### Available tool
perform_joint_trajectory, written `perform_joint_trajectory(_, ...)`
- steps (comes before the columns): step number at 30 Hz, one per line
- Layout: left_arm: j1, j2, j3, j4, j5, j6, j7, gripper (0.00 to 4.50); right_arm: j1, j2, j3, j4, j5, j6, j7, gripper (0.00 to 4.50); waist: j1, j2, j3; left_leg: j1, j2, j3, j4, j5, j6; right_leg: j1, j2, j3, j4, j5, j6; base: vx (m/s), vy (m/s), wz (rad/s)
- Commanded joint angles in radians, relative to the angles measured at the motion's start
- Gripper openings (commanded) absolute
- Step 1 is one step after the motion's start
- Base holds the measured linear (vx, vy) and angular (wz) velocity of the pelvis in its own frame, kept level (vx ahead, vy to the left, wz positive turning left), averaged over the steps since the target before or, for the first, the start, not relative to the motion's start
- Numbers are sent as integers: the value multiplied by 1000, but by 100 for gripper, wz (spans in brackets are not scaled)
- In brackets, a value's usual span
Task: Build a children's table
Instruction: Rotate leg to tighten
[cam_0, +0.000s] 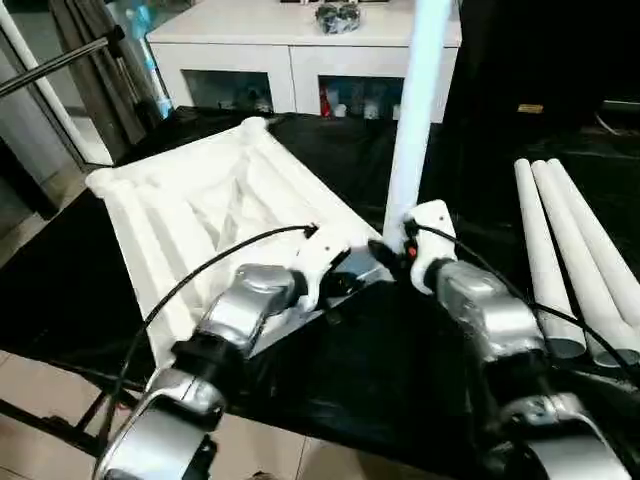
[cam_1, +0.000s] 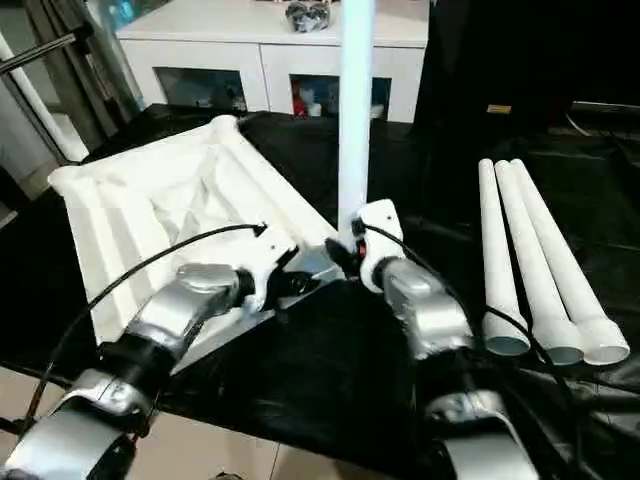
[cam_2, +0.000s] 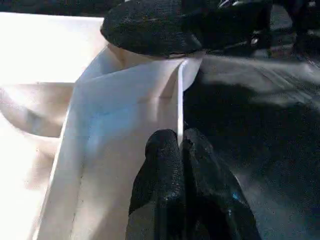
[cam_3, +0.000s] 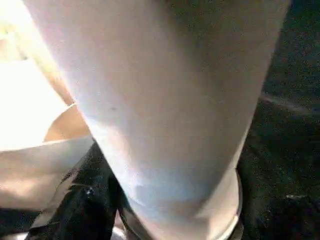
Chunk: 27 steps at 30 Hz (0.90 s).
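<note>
The children's table lies as parts on a black cloth. Its white tabletop (cam_0: 190, 215) rests upside down, ribs up. One white leg (cam_0: 415, 110) stands upright in the tabletop's near right corner socket. My left gripper (cam_2: 181, 137) is shut on the thin rim (cam_2: 179, 95) of the tabletop just beside that corner. At the foot of the upright leg (cam_3: 165, 100), my right gripper (cam_0: 392, 250) has closed on it, with a black finger (cam_3: 80, 205) pressed against the leg's base. Three more legs (cam_0: 570, 250) lie side by side to the right.
A white cabinet (cam_0: 300, 50) with glass doors stands behind the work, a dark object on its top. The black cloth (cam_0: 380, 370) ends near my arms above a tiled floor. A metal rod (cam_0: 50, 65) slants at the far left.
</note>
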Motion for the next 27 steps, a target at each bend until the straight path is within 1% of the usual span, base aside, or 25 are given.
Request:
perform_joint_trajectory(1, -40, -31, 12, -6, -8, -19, 8, 0, 20, 55, 21, 77, 4, 35, 16, 337, 0, -14, -60, 8, 47, -24, -68, -192, 48, 44, -89, 49, -92, -238, -193, 0, 0, 0)
perform_joint_trajectory(3, -39, -32, 9, -7, -8, -28, -14, 0, 4, 61, 1, 80, 15, 26, 39, 354, -2, -13, -60, 7, 49, -25, -69, -190, 54, 44, -86, 48, -90, -221, -201, 0, 0, 0)
perform_joint_trajectory(4, -27, -16, -7, -27, -12, -35, -55, 0, -1, 39, 19, 73, -1, -3, 60, 365, -1, -6, -60, 7, 51, -27, -70, -197, 53, 45, -86, 46, -89, -215, -205, 0, 0, 0)
perform_joint_trajectory(5, -19, -5, -15, -40, -16, -37, -77, 0, 0, 27, 24, 63, 1, -7, 78, 365, -2, -4, -61, 8, 52, -27, -70, -200, 52, 44, -86, 46, -88, -206, -207, 0, 0, 0)
perform_joint_trajectory(6, -8, 9, -26, -59, -22, -43, -113, 0, 5, 11, 33, 45, 5, -10, 112, 376, -3, -7, -62, 7, 52, -28, -70, -199, 54, 46, -86, 47, -87, -192, -211, 0, 0, 0)
perform_joint_trajectory(7, 4, 27, -40, -80, -29, -46, -157, 0, 14, -12, 45, 22, 12, -18, 162, 376, -1, -2, -66, 5, 54, -28, -67, -180, 64, 50, -87, 46, -79, -129, -225, 0, 0, 0)
perform_joint_trajectory(9, 18, 56, -59, -104, -32, -49, -208, 0, 33, -52, 68, -14, 14, -36, 230, 376, 3, -2, -66, 4, 54, -26, -64, -159, 80, 50, -87, 47, -75, -82, -239, 0, 0, 0)
perform_joint_trajectory(10, 23, 65, -64, -112, -33, -52, -224, 0, 39, -65, 75, -26, 13, -42, 251, 376, 6, -3, -68, 4, 55, -27, -62, -149, 85, 53, -88, 46, -74, -69, -239, 0, 0, 0)
perform_joint_trajectory(11, 26, 72, -68, -118, -34, -55, -236, 0, 43, -74, 80, -34, 13, -45, 264, 376, 6, -1, -67, 3, 55, -24, -61, -142, 93, 49, -88, 46, -72, -56, -247, 0, 0, 0)
perform_joint_trajectory(12, 34, 92, -74, -136, -41, -51, -269, 0, 60, -100, 92, -66, 26, -47, 318, 376, 7, -1, -65, 5, 56, -24, -62, -147, 95, 48, -87, 45, -74, -67, -248, 0, 0, 0)
perform_joint_trajectory(13, 46, 118, -80, -159, -52, -51, -316, 0, 85, -135, 106, -112, 44, -49, 395, 376, 18, -6, -65, 5, 60, -25, -62, -146, 96, 51, -90, 47, -73, -87, -244, 0, 0, 0)
perform_joint_trajectory(14, 50, 127, -82, -168, -56, -50, -335, 0, 95, -148, 110, -129, 49, -51, 425, 376, 20, -12, -65, 3, 59, -23, -62, -145, 99, 51, -88, 46, -72, -89, -243, 0, 0, 0)
perform_joint_trajectory(16, 75, 173, -95, -208, -73, -42, -413, 0, 137, -211, 136, -196, 71, -41, 553, 376, 31, -8, -64, 6, 64, -23, -63, -151, 103, 46, -89, 47, -73, -113, -237, 0, 0, 0)
perform_joint_trajectory(17, 91, 199, -101, -230, -83, -33, -451, 0, 159, -250, 152, -225, 80, -36, 626, 376, 37, -13, -63, 8, 65, -23, -64, -159, 103, 45, -89, 48, -73, -136, -232, 0, 0, 0)
perform_joint_trajectory(18, 93, 203, -101, -233, -85, -31, -456, 0, 163, -258, 156, -228, 81, -35, 639, 376, 38, -12, -61, 6, 66, -23, -66, -164, 100, 45, -89, 48, -73, -147, -229, 0, 0, 0)
perform_joint_trajectory(19, 96, 211, -101, -238, -87, -26, -465, 0, 165, -274, 163, -231, 85, -30, 665, 376, 41, -19, -59, 8, 65, -20, -67, -176, 94, 40, -88, 49, -79, -184, -223, 0, 0, 0)
perform_joint_trajectory(20, 96, 211, -101, -238, -87, -26, -466, 0, 165, -275, 163, -231, 86, -30, 668, 360, 43, -15, -59, 8, 65, -22, -67, -177, 89, 41, -89, 49, -77, -192, -224, 0, 0, 0)
perform_joint_trajectory(21, 97, 215, -102, -240, -87, -25, -470, 0, 166, -280, 165, -231, 88, -29, 677, 350, 44, -16, -56, 8, 64, -22, -69, -187, 80, 39, -90, 50, -81, -219, -220, 0, 0, 0)
perform_joint_trajectory(22, 100, 220, -103, -246, -88, -24, -476, 0, 168, -285, 169, -235, 91, -24, 688, 342, 44, -16, -56, 9, 63, -22, -68, -192, 76, 39, -90, 50, -82, -231, -217, 0, 0, 0)
perform_joint_trajectory(23, 102, 227, -102, -253, -92, -23, -486, 0, 168, -288, 174, -242, 99, -11, 701, 342, 44, -21, -57, 8, 62, -22, -68, -189, 72, 40, -91, 51, -81, -237, -213, 0, 0, 0)
perform_joint_trajectory(24, 103, 230, -102, -257, -94, -21, -490, 0, 169, -290, 176, -247, 103, -4, 706, 331, 44, -20, -58, 8, 62, -23, -68, -181, 72, 40, -90, 51, -80, -231, -211, 0, 0, 0)
perform_joint_trajectory(25, 106, 233, -104, -262, -97, -18, -498, 0, 172, -291, 179, -252, 107, 1, 713, 320, 42, -28, -59, 7, 61, -22, -67, -163, 76, 41, -89, 51, -79, -210, -212, 0, 0, 0)
perform_joint_trajectory(26, 108, 241, -112, -269, -93, -18, -512, 0, 174, -290, 184, -255, 107, 2, 720, 320, 44, -25, -60, 7, 62, -23, -67, -154, 78, 40, -90, 51, -76, -199, -215, 0, 0, 0)
perform_joint_trajectory(27, 108, 241, -112, -269, -93, -18, -512, 0, 174, -290, 184, -255, 107, 2, 721, 313, 44, -26, -62, 6, 61, -22, -64, -136, 85, 40, -90, 51, -74, -180, -217, 0, 0, 0)
